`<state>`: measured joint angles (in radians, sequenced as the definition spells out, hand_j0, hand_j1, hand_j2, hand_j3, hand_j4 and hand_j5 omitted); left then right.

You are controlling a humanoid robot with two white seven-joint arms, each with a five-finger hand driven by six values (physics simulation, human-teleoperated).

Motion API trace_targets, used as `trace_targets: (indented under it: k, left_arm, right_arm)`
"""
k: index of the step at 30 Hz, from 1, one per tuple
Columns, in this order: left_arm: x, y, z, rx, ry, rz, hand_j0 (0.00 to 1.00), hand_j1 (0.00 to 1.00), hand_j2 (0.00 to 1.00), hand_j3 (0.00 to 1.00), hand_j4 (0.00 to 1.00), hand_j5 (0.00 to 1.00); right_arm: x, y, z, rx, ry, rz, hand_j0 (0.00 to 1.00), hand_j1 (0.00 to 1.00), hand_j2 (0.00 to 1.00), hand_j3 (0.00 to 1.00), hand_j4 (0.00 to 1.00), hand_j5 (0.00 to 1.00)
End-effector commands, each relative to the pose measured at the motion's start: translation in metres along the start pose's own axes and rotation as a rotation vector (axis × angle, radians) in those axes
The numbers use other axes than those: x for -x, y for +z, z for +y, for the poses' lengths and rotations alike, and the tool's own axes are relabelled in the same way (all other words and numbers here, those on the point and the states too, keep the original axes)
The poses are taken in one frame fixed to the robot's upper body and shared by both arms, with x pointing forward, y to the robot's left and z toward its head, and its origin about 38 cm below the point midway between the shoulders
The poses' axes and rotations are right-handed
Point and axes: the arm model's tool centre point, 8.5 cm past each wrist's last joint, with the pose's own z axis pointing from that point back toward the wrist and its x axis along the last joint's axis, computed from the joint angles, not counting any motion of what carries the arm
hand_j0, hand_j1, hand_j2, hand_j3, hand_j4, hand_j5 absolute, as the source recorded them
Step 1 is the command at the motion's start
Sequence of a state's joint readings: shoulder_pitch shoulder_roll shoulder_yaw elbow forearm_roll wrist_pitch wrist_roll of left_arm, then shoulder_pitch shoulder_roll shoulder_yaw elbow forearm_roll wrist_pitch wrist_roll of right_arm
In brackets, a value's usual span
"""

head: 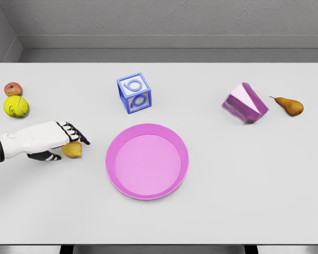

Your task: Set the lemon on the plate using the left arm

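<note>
Lemon (72, 150) is sitting under the left hand (57, 138), whose fingers are closing around it, needing lifting toward the pink plate (116, 174).

This is a simulated tabletop test scene, not a lived-in room. A plain white rectangular table (244, 201) fills the view, backed by bare grey walls (164, 18) with no furnishings. The objects look like test props laid well apart: a round pink plastic plate (147, 197), a blue-and-white number cube (134, 93), a purple faceted block (245, 103) and a yellow-green tennis ball (15, 106).
</note>
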<state>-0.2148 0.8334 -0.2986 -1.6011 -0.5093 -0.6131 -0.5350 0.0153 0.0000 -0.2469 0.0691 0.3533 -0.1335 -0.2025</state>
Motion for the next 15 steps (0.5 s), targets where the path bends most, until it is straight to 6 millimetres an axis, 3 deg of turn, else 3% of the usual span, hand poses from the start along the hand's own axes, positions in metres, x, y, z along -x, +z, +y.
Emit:
trace_targets:
  k: [1, 6, 14, 15]
  left_arm:
    - [-0.003, -0.005, -0.002, 0.006, 0.004, -0.006, 0.81, 0.81, 0.81, 0.81, 0.81, 0.81]
    - [-0.004, -0.007, -0.005, 0.022, 0.002, -0.012, 0.7, 0.7, 0.7, 0.7, 0.7, 0.7]
    - [0.007, -0.004, -0.004, 0.034, 0.009, 0.013, 0.7, 0.7, 0.7, 0.7, 0.7, 0.7]
    - [0.006, -0.005, -0.005, 0.038, 0.01, 0.01, 0.64, 0.64, 0.64, 0.64, 0.64, 0.64]
  right_arm:
    - [0.0, 0.0, 0.0, 0.0, -0.001, 0.0, 1.0, 1.0, 1.0, 1.0, 1.0, 1.0]
    - [0.0, 0.0, 0.0, 0.0, -0.001, 0.0, 1.0, 1.0, 1.0, 1.0, 1.0, 1.0]
    - [0.0, 0.0, 0.0, 0.0, -0.001, 0.0, 1.0, 1.0, 1.0, 1.0, 1.0, 1.0]
    - [0.0, 0.0, 0.0, 0.0, 0.001, 0.0, 1.0, 1.0, 1.0, 1.0, 1.0, 1.0]
